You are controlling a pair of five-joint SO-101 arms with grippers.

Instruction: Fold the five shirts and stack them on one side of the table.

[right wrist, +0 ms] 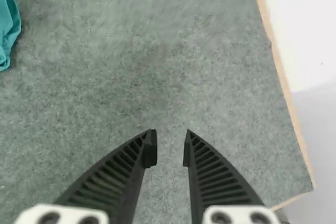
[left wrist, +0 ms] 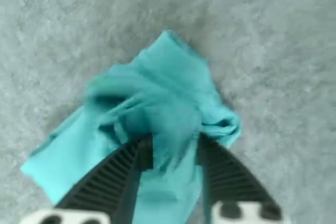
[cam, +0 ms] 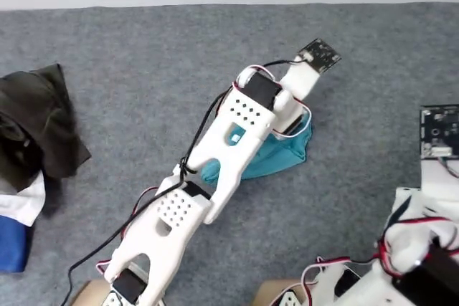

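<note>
A teal shirt (cam: 276, 155) lies crumpled on the grey carpeted table (cam: 143, 55), near the middle. My left arm stretches over it from the front, and my left gripper (left wrist: 172, 148) stands on the teal shirt (left wrist: 157, 98), its fingers opening over a bunched fold. At the left edge a dark shirt (cam: 36, 123) lies on a white shirt (cam: 21, 202) and a blue shirt (cam: 11, 241), in a loose pile. My right gripper (right wrist: 168, 148) hangs over bare carpet at the front right, slightly open and holding nothing. An edge of the teal shirt (right wrist: 8, 24) lies far off it.
The right arm (cam: 423, 249) sits folded at the front right corner. The table's right edge (right wrist: 278, 61) runs close beside the right gripper. Bare carpet spans the back and the stretch between the pile and the teal shirt.
</note>
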